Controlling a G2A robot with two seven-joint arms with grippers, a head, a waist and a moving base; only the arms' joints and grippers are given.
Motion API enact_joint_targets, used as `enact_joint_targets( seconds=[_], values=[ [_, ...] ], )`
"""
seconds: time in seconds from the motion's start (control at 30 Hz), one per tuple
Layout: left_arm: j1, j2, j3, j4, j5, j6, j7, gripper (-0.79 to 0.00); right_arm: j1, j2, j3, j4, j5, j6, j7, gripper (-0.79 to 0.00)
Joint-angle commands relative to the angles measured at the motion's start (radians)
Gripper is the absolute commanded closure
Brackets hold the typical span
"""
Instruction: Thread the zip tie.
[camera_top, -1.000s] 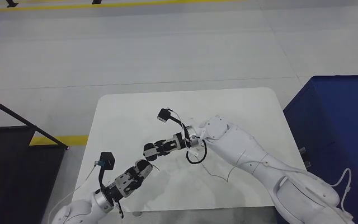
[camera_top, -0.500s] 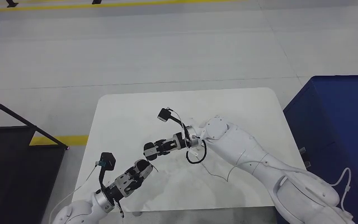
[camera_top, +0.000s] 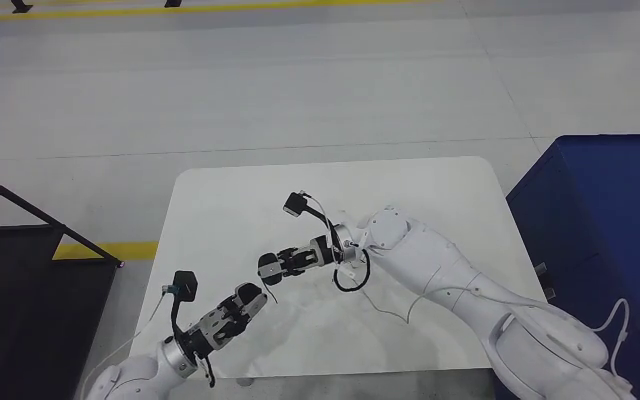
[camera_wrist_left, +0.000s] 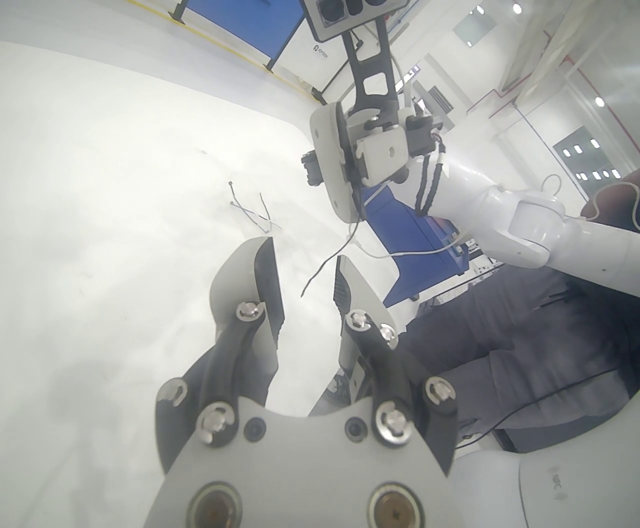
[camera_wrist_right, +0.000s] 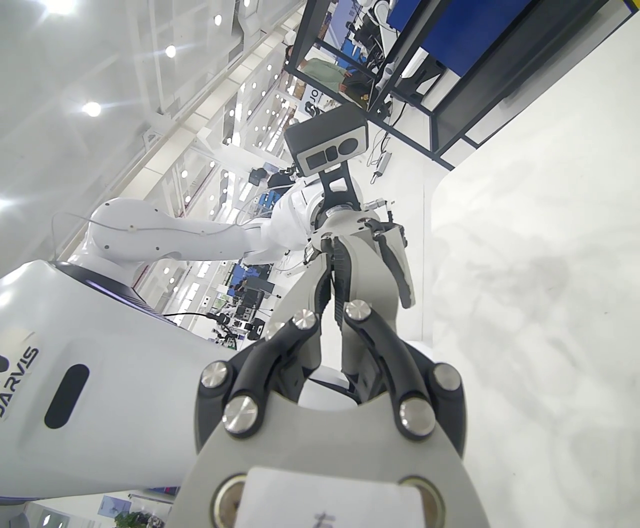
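Observation:
A thin dark zip tie (camera_wrist_left: 327, 257) hangs from the tips of my right gripper (camera_wrist_left: 350, 200), which is shut on its upper end above the white table (camera_top: 430, 200). Its free tail dangles just beyond the spread fingertips (camera_wrist_left: 262, 270) of my left gripper (camera_wrist_left: 305, 267), touching neither pad. In the top view the right gripper (camera_top: 266, 269) sits left of the table's centre, and the left gripper (camera_top: 251, 296) lies just below and to its left, open. From the right wrist view, the right gripper (camera_wrist_right: 331, 260) has its fingers pressed together, with the open left gripper (camera_wrist_right: 395, 270) just beyond.
Several spare zip ties (camera_wrist_left: 250, 212) lie loose on the table beyond the left gripper. A blue cabinet (camera_top: 590, 230) stands off the table's right side. A black frame (camera_top: 40, 215) stands to the left of the table.
The left gripper has drawn back slightly toward the table's near-left edge, away from the right gripper. The right arm holds still.

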Motion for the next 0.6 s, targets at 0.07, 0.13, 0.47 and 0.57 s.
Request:
enact_joint_targets(
  seconds=[0.07, 0.13, 0.47, 0.57],
  values=[
    [0.01, 0.001, 0.0, -0.013, 0.005, -0.004, 0.005, -0.203, 0.002, -0.003, -0.005, 0.004, -0.002, -0.005, -0.005, 0.0],
    [0.009, 0.001, 0.009, -0.023, 0.001, -0.002, -0.002, -0.206, 0.003, -0.004, -0.009, 0.005, -0.006, -0.008, -0.008, 0.0],
    [0.003, -0.002, 0.046, -0.057, 0.035, 0.042, 0.021, -0.203, 0.004, -0.009, -0.028, -0.001, -0.012, -0.019, -0.019, 0.0],
    [0.001, -0.002, 0.051, -0.057, 0.033, 0.048, 0.028, -0.08, 0.004, -0.007, -0.032, -0.005, -0.012, -0.021, -0.021, 0.0]
  ],
)
